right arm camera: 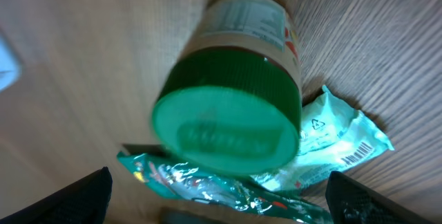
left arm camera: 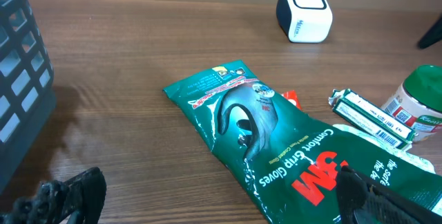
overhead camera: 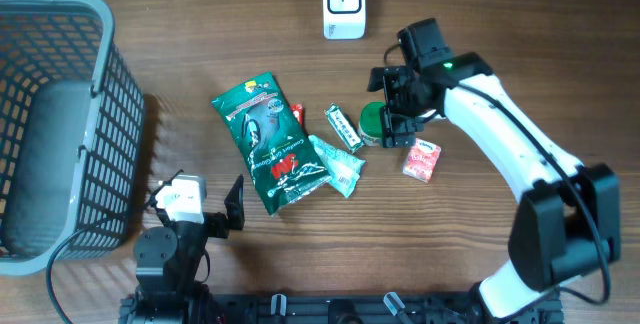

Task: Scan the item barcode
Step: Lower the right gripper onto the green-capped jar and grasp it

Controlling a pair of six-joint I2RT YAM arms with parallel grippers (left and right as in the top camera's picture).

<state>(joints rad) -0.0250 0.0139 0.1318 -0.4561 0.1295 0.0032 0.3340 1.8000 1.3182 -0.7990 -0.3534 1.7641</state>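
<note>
Reading 3M Comfort Grip Gloves, green pack (left arm camera: 276, 144)

Brown wood grain runs across the surface (overhead camera: 200, 24). The glove packet (overhead camera: 268, 139) is dark green with red and white lettering. The jar (right arm camera: 228, 124) has a bright green lid and a pale label. The far scanner (overhead camera: 343, 4) is white, black-faced. The left basket (overhead camera: 115, 104) is grey mesh. The small right packet (overhead camera: 421, 159) is pink and red.
</note>
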